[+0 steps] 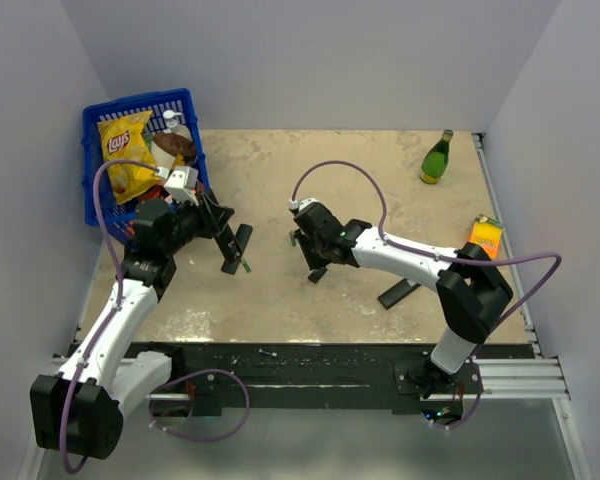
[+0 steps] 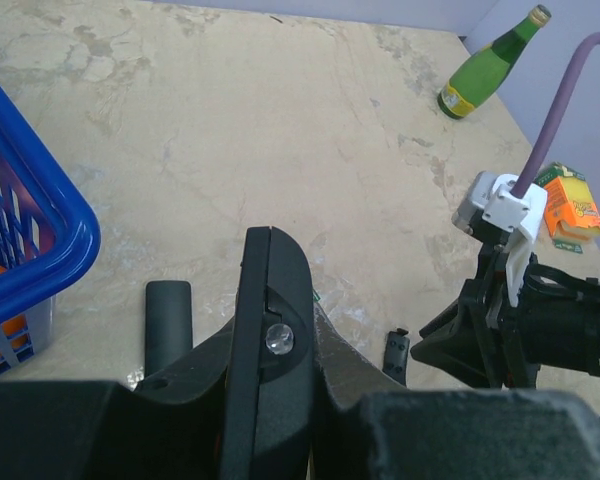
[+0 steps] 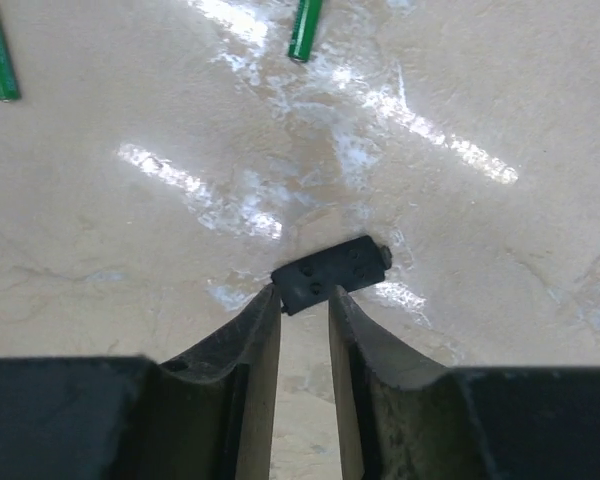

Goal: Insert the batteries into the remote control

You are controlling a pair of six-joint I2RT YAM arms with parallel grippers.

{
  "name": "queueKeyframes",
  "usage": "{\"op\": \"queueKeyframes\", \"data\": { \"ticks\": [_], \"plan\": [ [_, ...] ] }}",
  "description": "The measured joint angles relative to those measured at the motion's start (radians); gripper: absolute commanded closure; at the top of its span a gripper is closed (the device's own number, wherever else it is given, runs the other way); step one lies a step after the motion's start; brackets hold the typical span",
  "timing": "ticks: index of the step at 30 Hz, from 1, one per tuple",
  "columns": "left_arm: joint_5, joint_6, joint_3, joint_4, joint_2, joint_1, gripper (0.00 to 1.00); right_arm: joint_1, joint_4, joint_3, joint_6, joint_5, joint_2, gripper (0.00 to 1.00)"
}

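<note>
At the back left corner of the table (image 1: 280,300) stands a blue basket (image 1: 92,170) with a yellow crisp bag (image 1: 125,150) marked "Lay's".

The left arm rises from the near left corner, leans toward the basket, then bends at the elbow and reaches right toward the table's middle. The left gripper (image 1: 223,232) is clenched on the remote control (image 2: 270,330), which stands on edge between its fingers, left of centre and above the surface. A small round silvery part shows in the remote's side; whether that is a battery cannot be told. Just left of it in the left wrist view, a short rounded black remote (image 2: 168,322) lies flat.

In the right wrist view, two green batteries (image 3: 305,28) lie loose on the table, apart from each other and from the fingers.

The right arm climbs from the near right edge to a high elbow. From there its forearm stretches left to mid-table, wrist tipped down. The right gripper (image 3: 305,300) has its jaws parted by a narrow gap with nothing between them. The tips are right at a small black cover (image 3: 330,275) lying flat.

Another black remote (image 1: 400,292) lies toward the near edge, right of centre. A green bottle (image 1: 437,158) stands near the back right corner, its yellow label unreadable. An orange carton (image 1: 486,237) sits at the right edge, its print too small to read.
</note>
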Motion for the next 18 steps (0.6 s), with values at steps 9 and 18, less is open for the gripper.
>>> {"op": "queueKeyframes", "data": {
  "ticks": [9, 18],
  "plan": [
    [0.01, 0.0, 0.0, 0.004, 0.005, 0.0, 1.0, -0.116, 0.064, -0.143, 0.019, -0.051, -0.021, 0.59],
    [0.038, -0.002, -0.009, 0.013, 0.024, 0.0, 1.0, -0.142, 0.156, -0.204, 0.015, -0.121, -0.027, 0.63]
  ]
}}
